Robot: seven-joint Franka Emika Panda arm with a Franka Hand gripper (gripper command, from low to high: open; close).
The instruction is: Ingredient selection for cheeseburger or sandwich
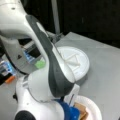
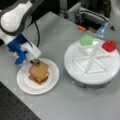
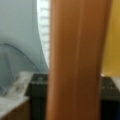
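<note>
The sandwich, a small stack of brown toast squares, sits on the white paper plate on the grey worktop; in a front view only its corner shows on the plate's rim behind the arm. The tool is down at the stack's upper-left corner, its dark fingertips touching the top toast slice; the wrist view is filled by a brown toast edge between the dark fingers, so it appears pinched on that slice. To the right of the plate stands the round white divided tray, with the green lettuce and red disc in neighbouring far compartments.
</note>
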